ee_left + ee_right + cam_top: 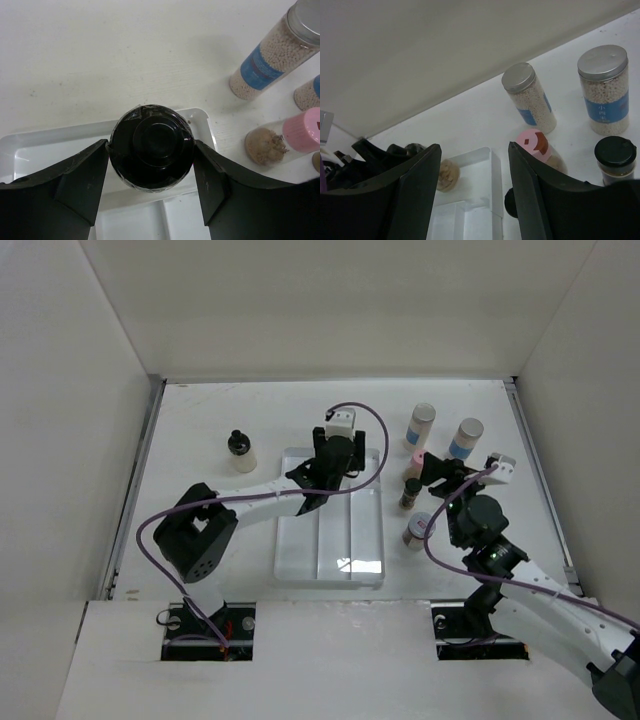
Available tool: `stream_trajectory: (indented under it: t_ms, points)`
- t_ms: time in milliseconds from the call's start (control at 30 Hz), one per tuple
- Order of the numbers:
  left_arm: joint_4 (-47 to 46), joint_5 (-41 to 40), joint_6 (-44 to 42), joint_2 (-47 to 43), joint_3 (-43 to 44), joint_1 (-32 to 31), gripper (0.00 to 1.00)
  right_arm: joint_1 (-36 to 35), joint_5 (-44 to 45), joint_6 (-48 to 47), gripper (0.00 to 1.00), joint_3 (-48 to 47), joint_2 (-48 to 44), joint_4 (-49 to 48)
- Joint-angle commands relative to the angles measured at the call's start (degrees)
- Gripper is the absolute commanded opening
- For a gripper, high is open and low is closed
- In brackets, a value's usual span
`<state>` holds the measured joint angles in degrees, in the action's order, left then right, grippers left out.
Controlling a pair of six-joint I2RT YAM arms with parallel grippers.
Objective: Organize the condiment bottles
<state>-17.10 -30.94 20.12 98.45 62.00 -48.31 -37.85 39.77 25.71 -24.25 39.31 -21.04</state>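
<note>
Your left claw [150,145] is clenched on a clear bottle with tan contents and a round black cap [151,132], one finger pressed to each side. The bottle sits over the far end of the white divided plastic tray [50,150], near the middle of that end. You can't tell from these views whether its base is down on the tray floor or just above it.

Your right claw [474,150] is released, with nothing between the fingers. It hangs over the white bench [250,410] just right of the tray.

The other bottles are all outside the tray:
- Two clear cylindrical jars with silver lids and blue labels [527,97] [605,90] stand upright on the far right.
- A clear pink-capped bottle [534,145] stands upright just nearer than those two.
- A small brown jar with a black cap [615,160] stands upright beside the pink-capped bottle.
- One more silver-lidded jar [418,530] is nearer the arm bases, close to the tray's right edge.
- A pale bottle with a black cap [240,452] stands alone, left of the tray.
</note>
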Motion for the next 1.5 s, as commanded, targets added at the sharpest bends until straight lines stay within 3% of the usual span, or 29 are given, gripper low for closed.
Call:
stream_trajectory:
  t_ms: [0,167,500,733,833,1000,1200,1333,1467]
  points:
    - [-5.8,0.0,-0.7,-1.4,3.4,0.3,0.35,0.2,-1.2,1.7,0.63,0.3,0.2,-0.6]
    - [-5.9,-0.5,-0.6,-2.5,-0.1,2.4,0.35,0.1,-1.7,1.7,0.63,0.1,0.4,-0.6]
    - [-9.7,-0.1,-0.6,3.8,-3.7,3.4,0.4,0.3,-1.8,1.6,0.64,0.2,0.2,-0.3]
    - [-9.8,-2.6,-0.4,2.5,-6.2,3.6,0.85,0.3,-1.8,1.6,0.66,0.0,0.8,-0.3]
    - [-9.9,-3.7,-0.6,-2.6,-7.7,3.0,0.93,0.1,-1.8,1.5,0.67,0.0,0.5,-0.1]
    - [-7.8,-4.0,-0.8,-15.0,-11.0,4.1,0.93,0.1,-1.8,1.3,0.68,-0.4,1.2,-0.1]
    - [3.8,-4.8,3.3,-25.7,-16.8,14.1,0.93,-0.3,-2.4,0.9,0.69,-1.1,2.3,-0.1]
    - [6.1,-2.3,5.3,-26.6,-19.7,21.8,0.93,-0.3,-3.4,1.0,0.69,-1.1,3.3,-0.6]
    - [5.7,-1.8,5.4,-22.0,-19.3,25.2,0.92,-0.6,-4.3,1.0,0.71,-1.3,3.7,-0.7]
